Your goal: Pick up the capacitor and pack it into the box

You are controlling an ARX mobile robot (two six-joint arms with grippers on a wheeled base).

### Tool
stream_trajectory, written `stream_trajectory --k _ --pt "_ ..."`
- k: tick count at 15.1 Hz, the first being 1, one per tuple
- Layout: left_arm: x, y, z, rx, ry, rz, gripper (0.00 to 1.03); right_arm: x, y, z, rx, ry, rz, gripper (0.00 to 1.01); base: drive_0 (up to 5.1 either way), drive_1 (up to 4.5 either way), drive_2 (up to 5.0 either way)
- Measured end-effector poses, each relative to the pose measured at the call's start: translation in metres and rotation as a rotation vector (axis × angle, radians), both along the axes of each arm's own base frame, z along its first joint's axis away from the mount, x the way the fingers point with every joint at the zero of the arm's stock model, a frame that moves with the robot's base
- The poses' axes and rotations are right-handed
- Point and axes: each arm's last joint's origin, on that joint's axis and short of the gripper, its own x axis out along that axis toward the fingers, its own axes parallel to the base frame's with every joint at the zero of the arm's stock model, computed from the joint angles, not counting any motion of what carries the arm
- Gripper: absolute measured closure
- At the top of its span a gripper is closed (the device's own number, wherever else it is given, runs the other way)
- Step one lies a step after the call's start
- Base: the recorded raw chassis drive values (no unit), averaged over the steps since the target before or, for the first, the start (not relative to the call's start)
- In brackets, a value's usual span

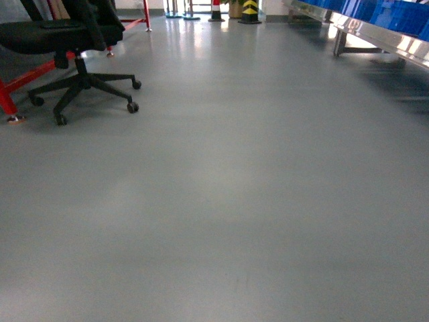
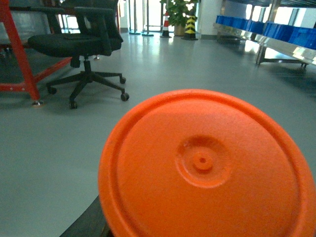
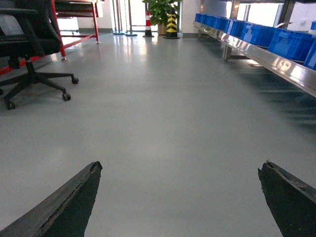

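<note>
An orange round object (image 2: 207,168), apparently the capacitor, fills the lower left wrist view with its flat moulded end toward the camera. It hangs above the grey floor in my left gripper (image 2: 197,224), which is shut on it. Only one dark finger (image 2: 91,221) shows at its lower left edge. In the right wrist view my right gripper (image 3: 180,165) is open, its two dark fingertips wide apart over bare floor with nothing between them. The box is out of view. Neither gripper shows in the head view.
A black office chair (image 1: 74,60) on castors and a red metal frame (image 1: 10,100) stand at the left. Blue bins (image 3: 276,39) sit on a steel rack along the right. A striped bollard (image 1: 249,10) and a plant (image 3: 158,10) stand far ahead. Grey floor (image 1: 234,201) lies between.
</note>
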Motion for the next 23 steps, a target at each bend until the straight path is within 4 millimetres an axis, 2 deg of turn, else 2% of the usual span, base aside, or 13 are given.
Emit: stream_trajectory --k 23 --pt "0.0000 0.0000 -0.0001 0.000 0.001 -0.001 0.59 0.0000 0.0000 -0.0002 0.000 0.002 0.000 0.03 -5.0 2.42 2.4"
